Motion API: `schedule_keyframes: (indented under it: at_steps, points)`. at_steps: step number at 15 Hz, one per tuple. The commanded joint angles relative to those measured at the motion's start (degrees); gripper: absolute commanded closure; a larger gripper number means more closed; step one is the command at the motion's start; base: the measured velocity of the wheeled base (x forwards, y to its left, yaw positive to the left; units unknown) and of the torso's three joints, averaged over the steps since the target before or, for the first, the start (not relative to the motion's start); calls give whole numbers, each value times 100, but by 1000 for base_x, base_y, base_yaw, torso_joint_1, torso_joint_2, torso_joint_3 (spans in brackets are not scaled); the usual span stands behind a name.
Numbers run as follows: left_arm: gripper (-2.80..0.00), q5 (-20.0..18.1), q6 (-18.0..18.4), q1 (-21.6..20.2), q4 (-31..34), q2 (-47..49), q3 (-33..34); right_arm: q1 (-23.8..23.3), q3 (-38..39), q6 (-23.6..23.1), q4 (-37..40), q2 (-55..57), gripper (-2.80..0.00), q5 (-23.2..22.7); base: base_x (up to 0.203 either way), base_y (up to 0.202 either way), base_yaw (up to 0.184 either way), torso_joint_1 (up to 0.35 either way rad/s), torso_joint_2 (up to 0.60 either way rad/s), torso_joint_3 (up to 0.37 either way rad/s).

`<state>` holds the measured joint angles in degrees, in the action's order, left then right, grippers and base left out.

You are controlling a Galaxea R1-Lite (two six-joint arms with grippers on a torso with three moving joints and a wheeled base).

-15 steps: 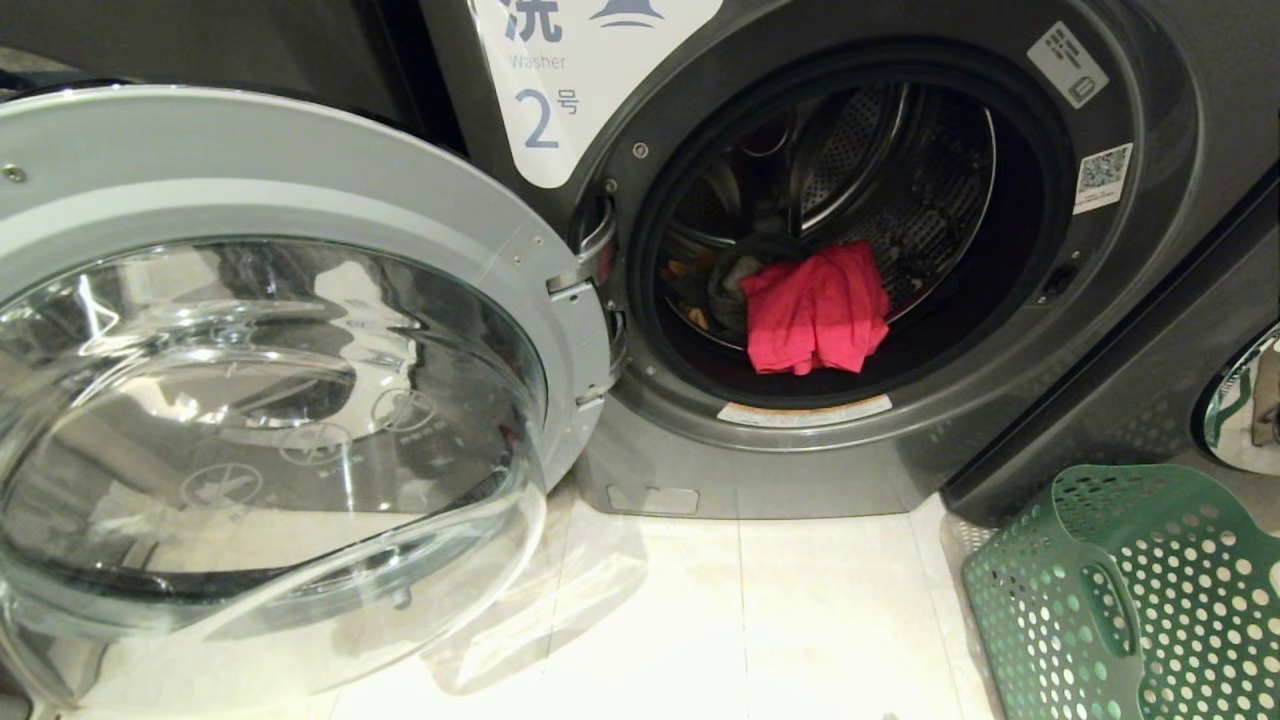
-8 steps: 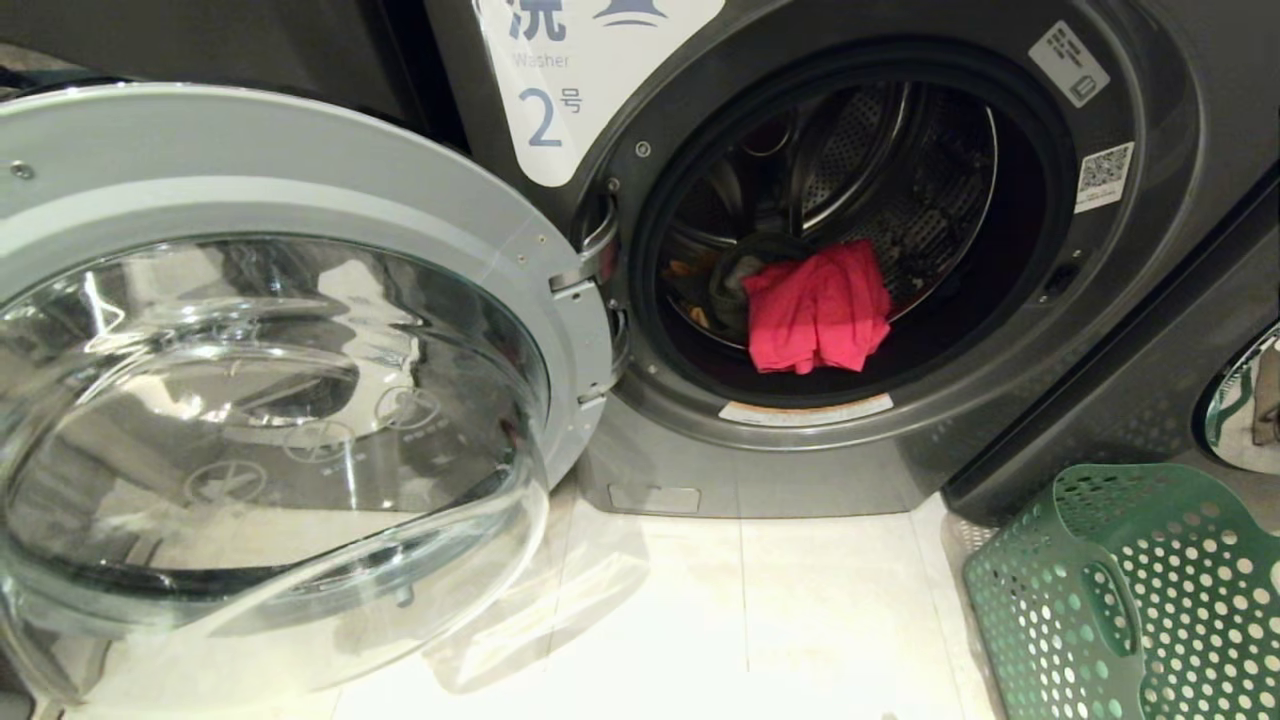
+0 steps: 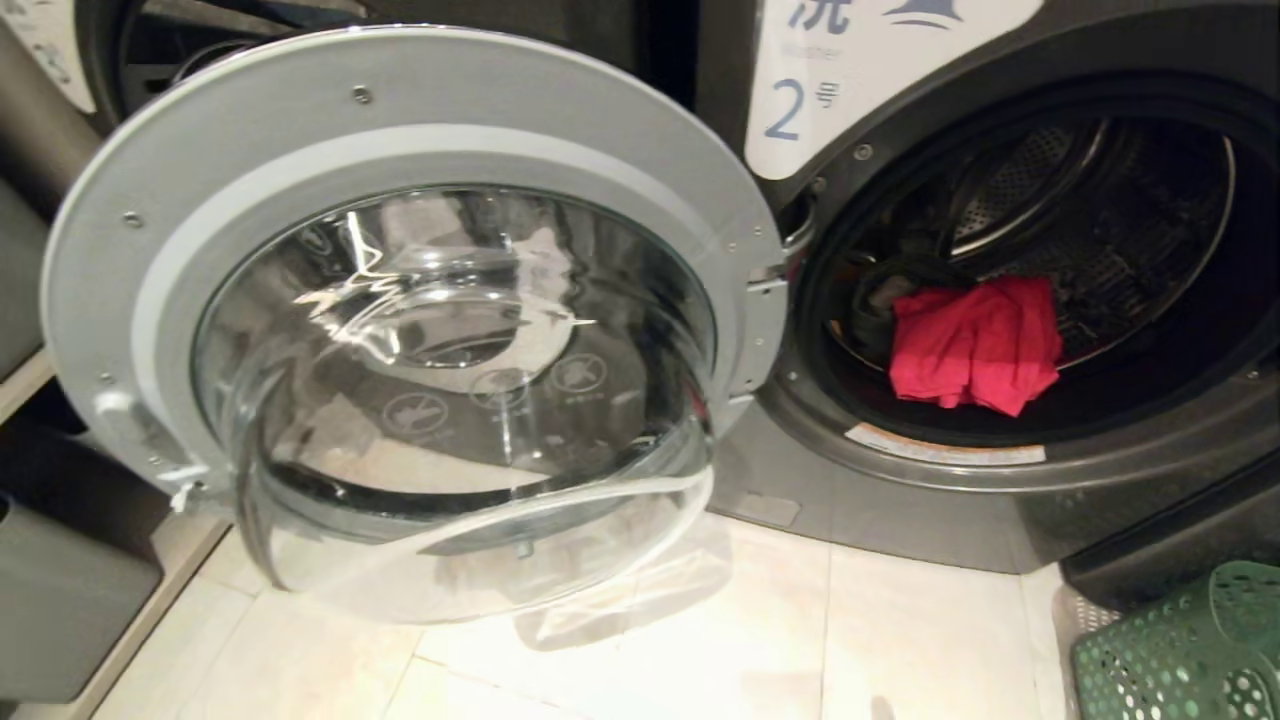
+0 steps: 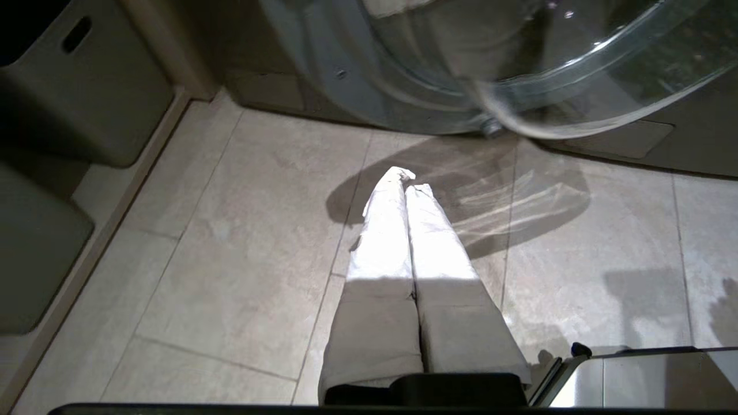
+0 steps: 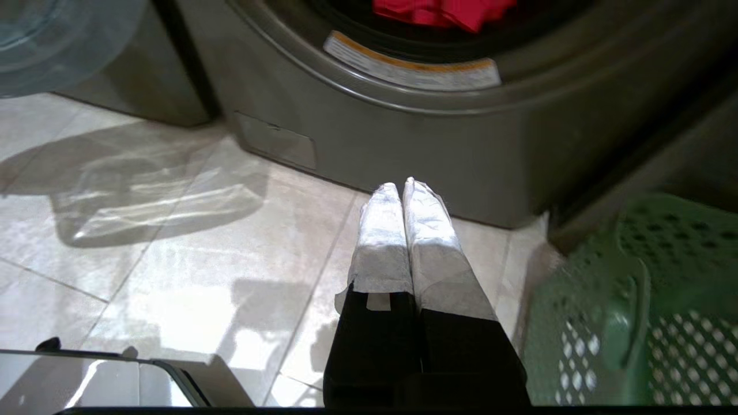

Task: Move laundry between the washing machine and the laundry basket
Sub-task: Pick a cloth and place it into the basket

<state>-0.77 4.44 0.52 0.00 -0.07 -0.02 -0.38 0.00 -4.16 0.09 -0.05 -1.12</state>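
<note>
**A:** Laundry first: from the head, a red garment (image 3: 975, 355) lies at the mouth of the washing machine (image 3: 1100, 470) drum, with something darker tucked behind it. What changed?

**B:** The whole picture slid. The open door (image 3: 400, 300) now fills the middle, the drum sits off to the right, and only a corner of the laundry basket (image 3: 1180, 650) shows at the lower right. Everything shifted together, so the camera turned; the things themselves did not move. Neither arm shows in this view.

**A:** And the left wrist?

**B:** The left gripper (image 4: 408, 181) hangs over the floor tiles (image 4: 242, 242) with its cloth-wrapped fingers pressed together, empty. The glass bulge of the door is ahead of and above the fingertips, well apart. A grey bin (image 4: 86, 86) sits off to one side.

**A:** Right wrist?

**B:** The right gripper (image 5: 400, 187) is pressed together too, holding nothing. The machine's front panel is just ahead of the fingertips, the red garment higher up beyond the lip, the basket close beside the fingers.

**A:** So for the task?

**B:** I'd judge nothing is transferred yet; the robot is repositioning, and the right arm looks better placed to reach in.
</note>
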Motion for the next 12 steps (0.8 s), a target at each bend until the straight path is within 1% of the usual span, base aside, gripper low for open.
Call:
schedule_keyframes:
  at_steps: [1,4,6,12]
  points:
    - [0,-2,5,0,0,-1,2,3,0,-6,1,5,0,7,5,-9,171,6,1,-6]
    - [0,-2,13,0,9,-1,2,-4,0,40,17,5,0,24,0,-11,173,-2,1,-1]
    - [0,-2,-4,0,9,-1,2,-6,0,47,17,5,0,33,2,-6,105,4,3,1]
    - [0,-2,5,0,9,-1,2,-6,0,91,17,5,0,77,0,0,0,0,0,0]
